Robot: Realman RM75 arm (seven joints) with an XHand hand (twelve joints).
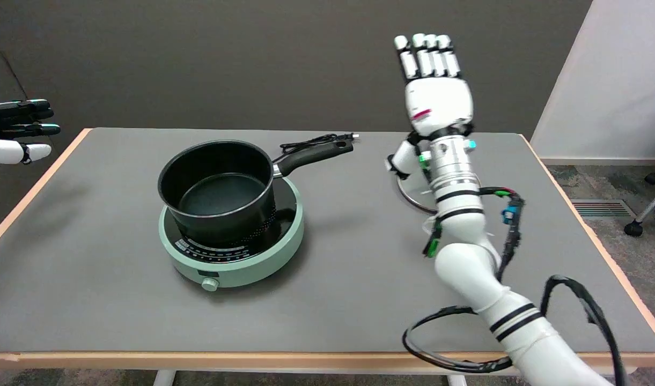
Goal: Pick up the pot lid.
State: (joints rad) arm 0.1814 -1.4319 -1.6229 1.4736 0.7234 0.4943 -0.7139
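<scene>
**Desk:** What does the head view show of the working arm?

**Photographer:** The right hand (439, 102) is raised well above the grey bench (91, 279), back of the hand to the camera. Its fingers (428, 56) are stretched straight up, side by side, released and grasping nothing. The thumb (401, 158) juts out low on the left side, below the wrist line.

**Desk:** And the pot lid?

**Photographer:** The pot lid (413, 199) lies flat on the bench, right of centre, almost wholly hidden behind the white forearm (456, 182). Only an arc of its metal rim shows to the left of the arm. Whether it has a knob cannot be told from here. The hand is above it and apart from it.

**Desk:** What else is on the bench?

**Photographer:** A black saucepan (217, 187) stands open and upright on a round pale-green hotplate (233, 252), left of centre and well apart from the lid. Its black handle (314, 155) points toward the far right. A black power cord (316, 142) lies coiled just behind the handle. The hotplate has a small dial (210, 284) on its near edge.

**Desk:** Anything at the frame's edges?

**Photographer:** The left hand (16, 134) shows at the upper left, held in the air off the bench's corner. Black cables (579, 292) loop around the right arm near the bench's front edge.
</scene>
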